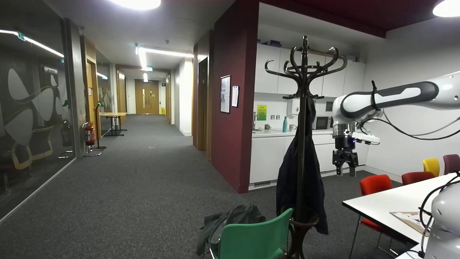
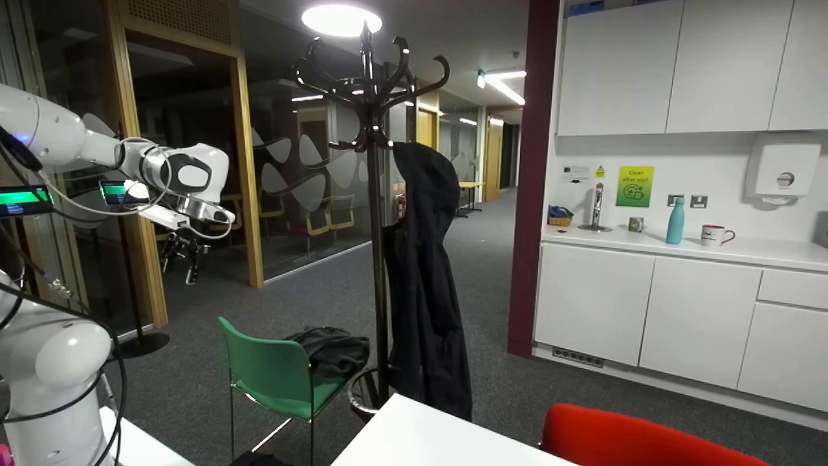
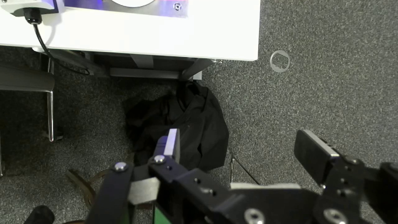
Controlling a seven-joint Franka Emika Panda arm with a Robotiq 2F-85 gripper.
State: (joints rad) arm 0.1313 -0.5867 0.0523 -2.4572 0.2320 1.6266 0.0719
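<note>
Gripper [image 3: 239, 146], held pointing downward in mid-air, its fingers [image 3: 311, 155] parted wide; nothing is grasped. Black cloth [image 3: 202, 124] is seen heaped on the carpet [image 3: 326, 93] well below, beside the table [image 3: 202, 37]. A coat [image 2: 424, 272] is hung from the stand [image 2: 378, 272], presumably so that it is kept off the carpet.

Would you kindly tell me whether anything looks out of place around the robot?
Yes, in the wrist view a dark cloth lies crumpled on the carpet by the white table. It seems odd there, since a dark coat hangs on the coat stand in both exterior views.
</note>
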